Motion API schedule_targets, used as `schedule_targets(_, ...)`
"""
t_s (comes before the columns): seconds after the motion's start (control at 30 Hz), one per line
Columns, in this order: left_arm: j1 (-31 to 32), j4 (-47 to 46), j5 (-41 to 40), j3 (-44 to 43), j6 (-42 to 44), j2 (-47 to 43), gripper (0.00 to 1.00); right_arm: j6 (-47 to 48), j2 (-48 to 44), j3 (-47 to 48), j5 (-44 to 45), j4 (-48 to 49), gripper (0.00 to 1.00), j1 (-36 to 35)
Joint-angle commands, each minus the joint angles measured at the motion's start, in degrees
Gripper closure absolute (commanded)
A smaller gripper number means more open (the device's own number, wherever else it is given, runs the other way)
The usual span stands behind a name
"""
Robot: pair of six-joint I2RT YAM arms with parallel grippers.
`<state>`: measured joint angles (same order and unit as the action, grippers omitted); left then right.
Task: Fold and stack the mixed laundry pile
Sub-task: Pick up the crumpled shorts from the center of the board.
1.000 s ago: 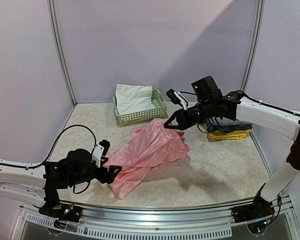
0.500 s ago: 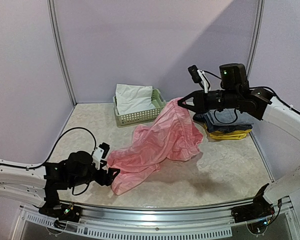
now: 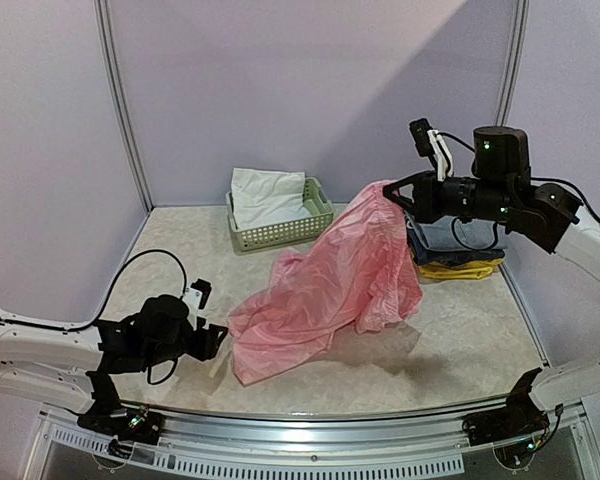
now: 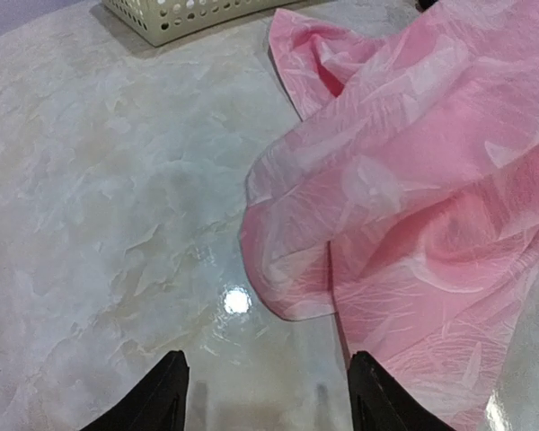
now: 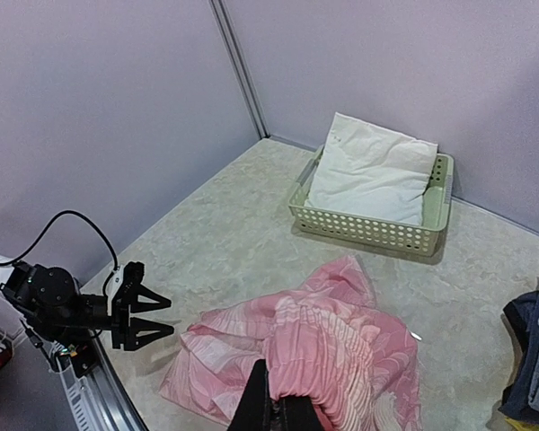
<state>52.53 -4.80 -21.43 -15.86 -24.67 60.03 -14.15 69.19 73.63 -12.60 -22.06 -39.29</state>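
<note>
Though pale, glossy marbled table (image 3: 460, 340), lilac walls (image 3: 280, 90); left hand (image 4: 265, 368) apart; right hand (image 3: 388, 190) clamped on pink garment (image 3: 350, 270)

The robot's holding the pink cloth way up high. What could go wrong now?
The right gripper pinches just one bunched edge of the pink cloth, so it might slip out. The left gripper is open over bare table beside the cloth's low end and might close on nothing. The hanging cloth is near the folded clothes and could brush them.
</note>
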Motion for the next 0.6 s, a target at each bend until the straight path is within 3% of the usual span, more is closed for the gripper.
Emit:
schedule_targets(0.0, -4.23, -5.44, 7.49, 0.26, 1.11, 0.81, 0.38, 1.8, -1.75, -1.72, 5.38, -0.26, 1.0, 0.35)
schedule_targets(0.27, -8.64, -16.9, 19.75, -2.44, 6.04, 14.15, 0.31, 2.5, -1.91, -2.45, 6.31, 0.09, 1.0, 0.44)
schedule_targets(0.37, -8.76, -20.73, 20.99, -4.37, 6.97, 20.24, 0.3, 2.77, -1.87, -2.56, 6.57, 0.06, 1.0, 0.52)
schedule_targets(0.5, -9.38, -23.65, 20.99, -8.17, 8.27, 27.5, 0.32, 3.02, -2.04, -2.75, 6.79, 0.04, 1.0, 0.69)
schedule_targets(0.57, -9.9, -24.24, 20.98, -9.86, 8.48, 30.19, 0.38, 3.14, -2.06, -2.86, 6.88, -0.12, 1.0, 0.78)
